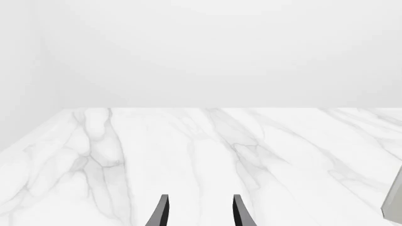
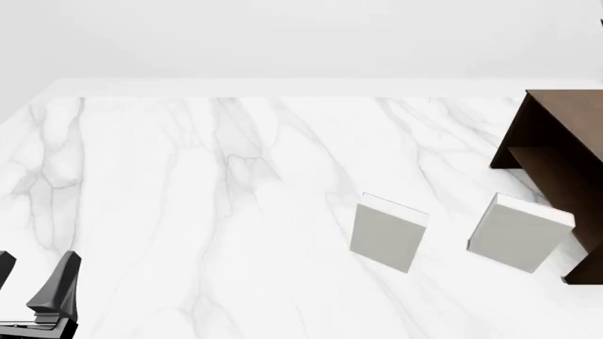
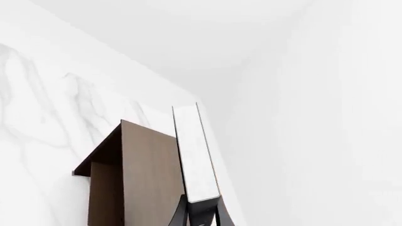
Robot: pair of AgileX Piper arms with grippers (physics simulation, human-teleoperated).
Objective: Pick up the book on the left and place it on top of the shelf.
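Black fingers of the right gripper are pinching the book by its lower end, in the right wrist view, so that the thin slab is standing up between them with its pale page edge facing the camera. It is hanging above the flat top of the shelf, not yet resting there as far as I can judge. The book is looking stiff, light and smooth-sided, so a squeeze across its thickness near the spine should be holding it, though a slim board may be pivoting in the pads. Dark brown wood of the shelf is showing matte, square-edged panels. Left gripper is hovering spread and empty over the veined marble table. Two thicker grey-white books are standing upright near the shelf.
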